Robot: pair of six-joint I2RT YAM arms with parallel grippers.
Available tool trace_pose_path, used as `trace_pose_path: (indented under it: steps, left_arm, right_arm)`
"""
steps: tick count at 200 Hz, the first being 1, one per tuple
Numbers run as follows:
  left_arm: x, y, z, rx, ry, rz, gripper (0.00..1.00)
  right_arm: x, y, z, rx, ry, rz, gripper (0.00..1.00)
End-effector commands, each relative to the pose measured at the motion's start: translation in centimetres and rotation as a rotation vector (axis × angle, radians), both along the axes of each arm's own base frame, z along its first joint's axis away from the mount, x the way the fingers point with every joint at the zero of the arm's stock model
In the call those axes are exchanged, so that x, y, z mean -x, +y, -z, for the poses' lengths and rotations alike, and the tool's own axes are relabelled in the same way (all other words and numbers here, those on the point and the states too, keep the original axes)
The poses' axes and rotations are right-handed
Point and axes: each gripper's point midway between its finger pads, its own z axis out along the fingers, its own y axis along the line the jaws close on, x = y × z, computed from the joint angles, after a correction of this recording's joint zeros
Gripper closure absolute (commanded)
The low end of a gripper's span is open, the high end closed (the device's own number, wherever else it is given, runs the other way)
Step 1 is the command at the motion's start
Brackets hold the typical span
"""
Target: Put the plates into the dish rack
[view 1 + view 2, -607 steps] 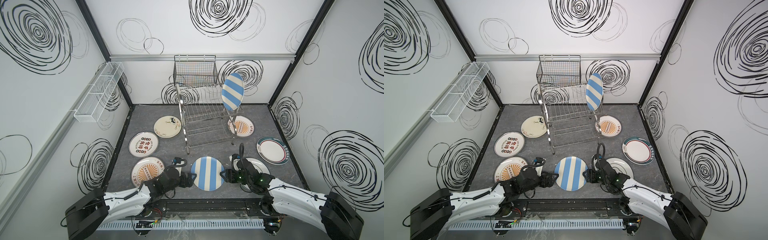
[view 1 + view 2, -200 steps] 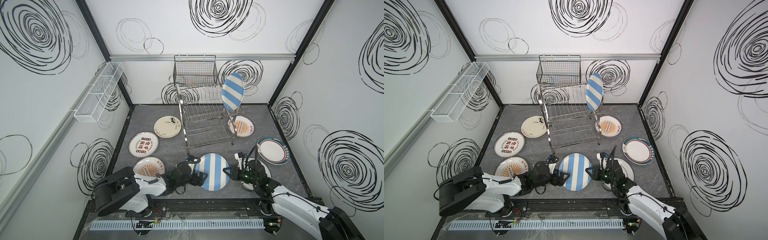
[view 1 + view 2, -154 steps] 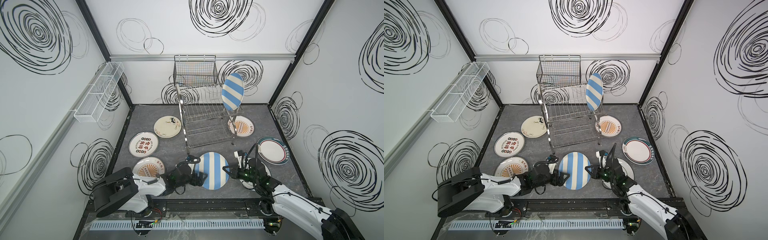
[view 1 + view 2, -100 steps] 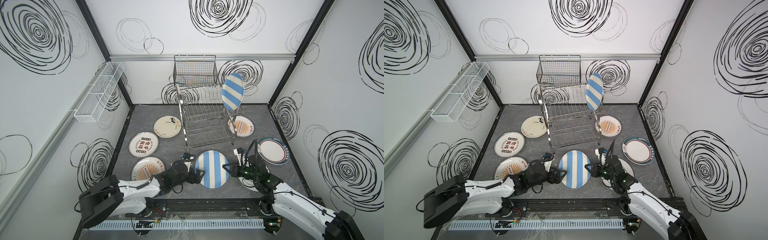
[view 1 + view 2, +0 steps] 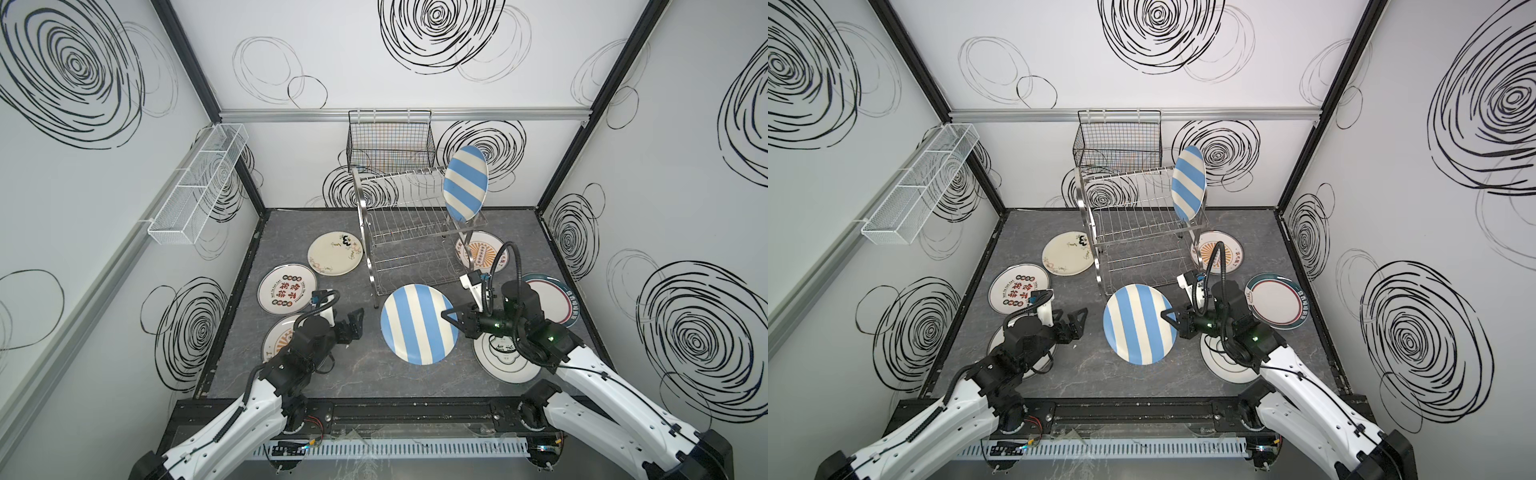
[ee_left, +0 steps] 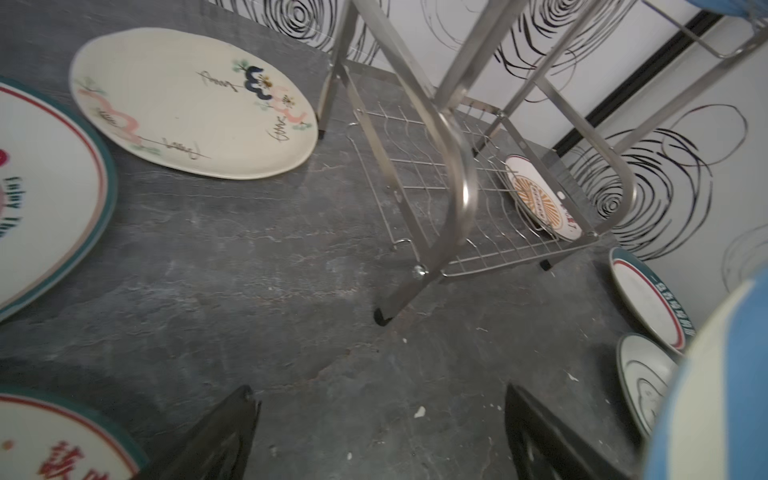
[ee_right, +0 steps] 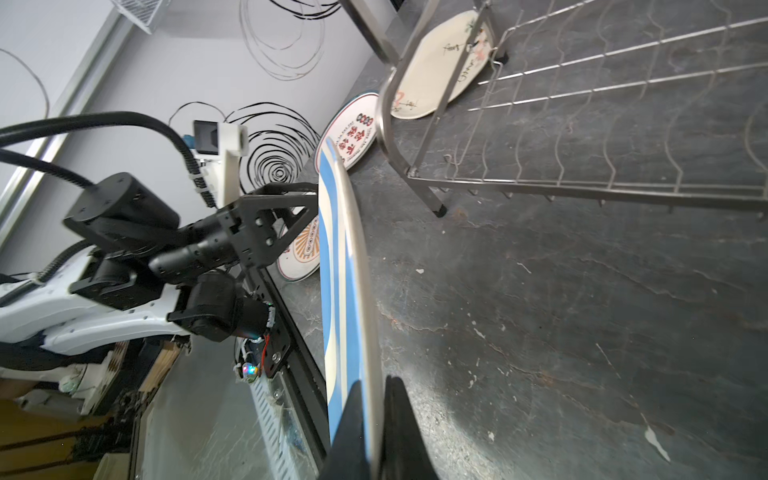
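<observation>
Striped plate (image 5: 419, 322) is being held aloft and tilted, pinched at its right rim by the right gripper (image 5: 451, 321), with the dish rack (image 5: 409, 224) just beyond it; the left gripper (image 5: 356, 324) is being held wide open, apart on the plate's opposite side.

Robot lab enclosure: white panel walls (image 5: 353, 62) scribbled with black spirals (image 5: 436, 25), black frame posts (image 5: 183, 58), aluminium rail (image 5: 399, 114).

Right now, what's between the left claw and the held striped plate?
Nothing: only bare tabletop separates the left claw from the plate, in both top views.
</observation>
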Motion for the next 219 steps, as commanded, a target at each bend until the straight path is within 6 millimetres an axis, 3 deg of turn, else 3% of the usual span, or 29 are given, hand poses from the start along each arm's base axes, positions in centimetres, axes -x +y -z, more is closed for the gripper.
trace_pose_path:
  steps: [1,25,67,101,130,173,219]
  left_arm:
    - [0.3,1.4,1.3,-0.021,0.008,0.003,0.04]
    - [0.2,2.4,1.4,0.004,0.007,-0.032,0.04]
    - [0.1,1.6,2.1,0.011,0.041,0.009,0.04]
    - [0.1,1.2,2.6,0.007,0.07,0.032,0.04]
    - [0.2,1.0,2.4,0.014,0.056,0.041,0.04]
    - [0.2,1.2,2.1,0.018,0.039,0.037,0.04]
    - [0.3,0.8,2.2,0.026,0.041,0.059,0.04]
  right_arm:
    - [0.5,0.3,-5.9,-0.038,-0.158,-0.071,1.0]
    - [-0.6,-0.2,-11.1,-0.036,-0.288,-0.018,1.0]
    - [-2.7,-0.9,-19.7,-0.052,-0.463,0.086,1.0]
    - [-4.8,-1.7,-25.3,-0.075,-0.574,0.199,1.0]
    - [-8.4,-3.5,-29.1,-0.038,-0.643,0.399,1.0]
    - [-11.9,-4.4,-32.8,-0.016,-0.748,0.621,1.0]
    - [-13.9,-4.5,-33.2,0.15,-0.829,0.796,1.0]
